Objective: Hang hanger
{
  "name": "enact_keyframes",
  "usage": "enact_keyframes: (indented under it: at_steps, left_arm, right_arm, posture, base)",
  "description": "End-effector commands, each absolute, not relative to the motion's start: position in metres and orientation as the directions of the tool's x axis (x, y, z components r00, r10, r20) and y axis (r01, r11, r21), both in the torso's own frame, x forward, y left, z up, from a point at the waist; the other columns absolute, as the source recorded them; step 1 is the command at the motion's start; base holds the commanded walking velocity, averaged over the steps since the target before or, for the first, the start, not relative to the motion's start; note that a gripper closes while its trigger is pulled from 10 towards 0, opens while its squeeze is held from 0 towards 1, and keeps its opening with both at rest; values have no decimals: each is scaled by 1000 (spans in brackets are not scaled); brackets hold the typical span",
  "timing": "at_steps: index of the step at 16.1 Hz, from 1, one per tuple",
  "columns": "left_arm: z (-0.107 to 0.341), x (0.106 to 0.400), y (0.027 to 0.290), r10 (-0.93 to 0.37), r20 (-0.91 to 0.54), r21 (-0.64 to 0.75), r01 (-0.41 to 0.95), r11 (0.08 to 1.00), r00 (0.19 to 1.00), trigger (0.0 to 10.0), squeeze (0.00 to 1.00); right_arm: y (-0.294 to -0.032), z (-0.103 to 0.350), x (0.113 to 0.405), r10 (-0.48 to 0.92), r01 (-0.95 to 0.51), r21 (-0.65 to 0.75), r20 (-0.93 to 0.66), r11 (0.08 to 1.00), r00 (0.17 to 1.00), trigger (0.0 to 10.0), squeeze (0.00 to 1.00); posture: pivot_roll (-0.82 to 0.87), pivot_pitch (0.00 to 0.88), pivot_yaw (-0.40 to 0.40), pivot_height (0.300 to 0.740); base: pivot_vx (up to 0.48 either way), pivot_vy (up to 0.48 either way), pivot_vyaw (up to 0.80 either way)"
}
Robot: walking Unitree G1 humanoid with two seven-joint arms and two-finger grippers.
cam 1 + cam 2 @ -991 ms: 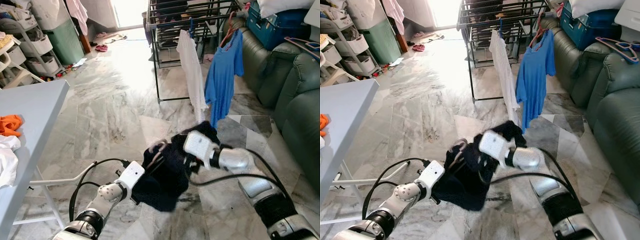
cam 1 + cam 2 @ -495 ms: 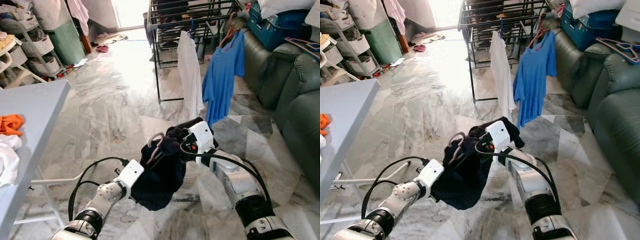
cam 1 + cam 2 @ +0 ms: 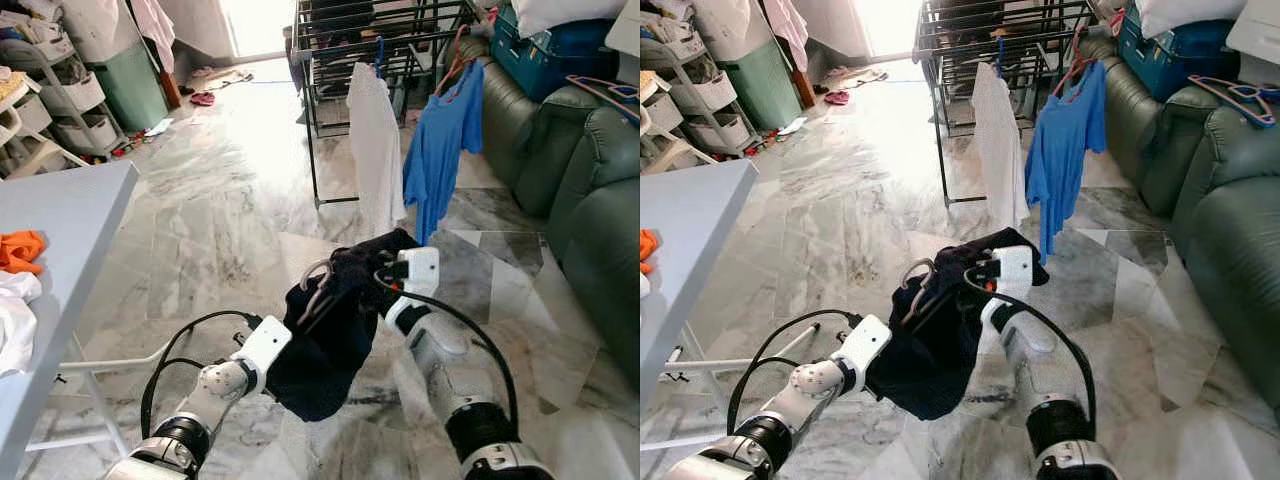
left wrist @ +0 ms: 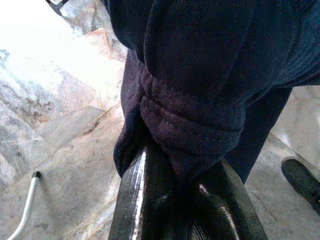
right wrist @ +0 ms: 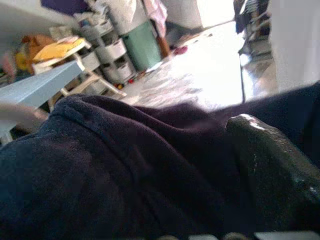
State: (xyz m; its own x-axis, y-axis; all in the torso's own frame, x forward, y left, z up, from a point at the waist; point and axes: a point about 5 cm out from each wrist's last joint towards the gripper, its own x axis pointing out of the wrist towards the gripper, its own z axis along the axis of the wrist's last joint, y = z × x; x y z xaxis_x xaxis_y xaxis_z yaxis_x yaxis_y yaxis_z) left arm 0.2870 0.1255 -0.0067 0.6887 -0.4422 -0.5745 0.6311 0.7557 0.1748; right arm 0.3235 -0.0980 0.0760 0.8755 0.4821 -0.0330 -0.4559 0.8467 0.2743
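A dark navy garment (image 3: 330, 330) on a pale hanger hangs between my two grippers above the floor. The hanger's hook (image 3: 312, 280) sticks up out of the collar. My left gripper (image 4: 172, 170) is shut on a thick fold at the garment's lower left side. My right gripper (image 3: 380, 285) reaches into the garment's top from the right. In the right wrist view one black finger (image 5: 272, 165) presses against the dark cloth, and the other is hidden. The black drying rack (image 3: 340, 40) stands further ahead.
On the rack hang a white garment (image 3: 375, 150) and a blue shirt (image 3: 440, 140). A green sofa (image 3: 590, 200) lines the right side. At the left stands a grey table (image 3: 70, 220) with an orange cloth (image 3: 20, 248). Open marble floor (image 3: 220, 200) lies between.
My right arm has swung in beside the garment and its wrist now sits a little higher and further right. The garment hangs more upright, with the hanger hook showing clearly.
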Motion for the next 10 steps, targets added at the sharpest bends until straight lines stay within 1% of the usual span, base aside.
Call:
enact_keyframes:
  at_steps: [1,3,4,5,7,8,9,10]
  left_arm:
    - [3,296,126,-446,-534,191,617,764,718,10000,0]
    - [4,297,126,-446,-532,192,615,765,720,10000,0]
    - [5,298,126,-445,-530,194,614,765,722,10000,0]
    - [5,299,125,-445,-528,196,614,765,723,10000,0]
    - [5,299,126,-443,-527,198,612,766,725,10000,0]
    - [5,299,126,-442,-527,198,611,767,726,10000,0]
    - [5,299,126,-441,-528,199,610,767,726,10000,0]
    - [5,299,126,-439,-529,200,609,767,726,10000,0]
  right_arm:
    - [-88,71,320,535,-503,261,-67,824,842,10000,1000]
    - [-90,62,319,542,-516,174,-164,839,824,10000,1000]
    - [-95,52,317,537,-537,82,-276,839,797,10000,1000]
    - [-100,43,314,549,-593,-4,-375,805,747,10000,1000]
    - [-113,33,309,523,-645,-95,-502,759,689,10000,1000]
    - [-119,30,307,514,-655,-96,-539,750,668,10000,1000]
    - [-122,28,307,501,-654,-117,-548,748,670,10000,1000]
    - [-128,26,307,470,-662,-174,-576,729,669,10000,1000]
  posture:
    - [-209,0,146,740]
    - [-209,0,146,740]
    - [-210,0,145,740]
    - [-211,0,145,740]
    - [-214,0,146,740]
    - [-215,0,146,740]
    - [-216,0,146,740]
    - [-216,0,147,740]
  base:
    - [0,0,0]
    - [0,0,0]
    - [0,0,0]
    - [0,0,0]
    - [0,0,0]
    - [0,0,0]
    - [0,0,0]
    - [0,0,0]
